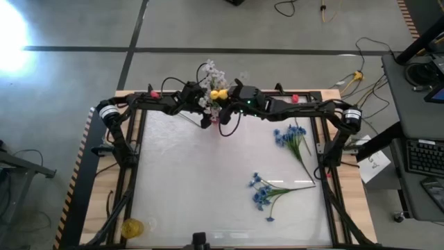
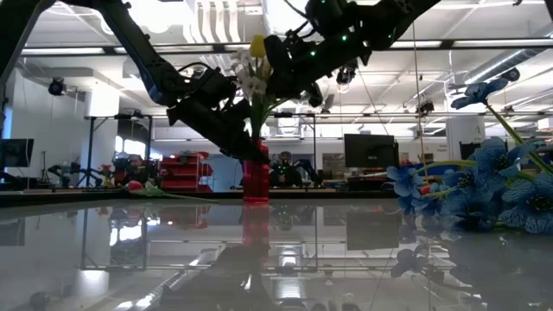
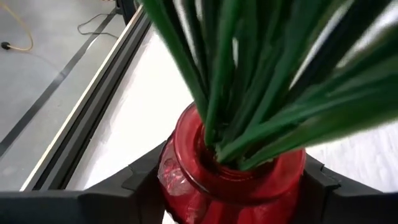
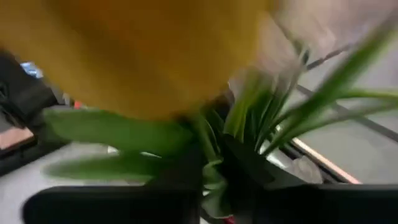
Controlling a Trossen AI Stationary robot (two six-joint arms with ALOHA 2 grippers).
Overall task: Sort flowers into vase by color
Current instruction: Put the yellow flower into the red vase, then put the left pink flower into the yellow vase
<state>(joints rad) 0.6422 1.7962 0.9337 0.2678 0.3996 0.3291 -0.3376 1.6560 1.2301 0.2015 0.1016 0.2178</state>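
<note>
A red glass vase [image 2: 256, 177] stands near the table's far edge [image 1: 216, 119], holding white blossom sprays [image 2: 247, 79] and a yellow flower [image 1: 218, 94]. My left gripper [image 3: 230, 186] is opening around the vase. My right gripper [image 2: 292, 67] hangs over the vase beside the yellow bud [image 2: 257, 45], shut on that flower. Two blue flower sprays [image 1: 291, 135] [image 1: 262, 189] lie flat on the table's right half. A pink-red bud [image 2: 134, 185] lies near the far left edge. My left gripper is letting go of the vase at its neck, just under the rim [image 3: 186, 168], still between the two fingers [image 3: 140, 183], coming level from the table's left. The vase stands upright with its base on the table. My right gripper holds the yellow flower by its green stem below the bud [image 4: 208, 177], coming from above and the right. The bud [image 4: 143, 56] fills that wrist view and hides most of the hold. The stem reaches down among the others in the vase.
A yellow object [image 1: 132, 226] lies by the near left corner. The black frame rails [image 1: 132, 167] run along the table's sides. The white middle and left of the table [image 1: 187, 180] are open surface.
</note>
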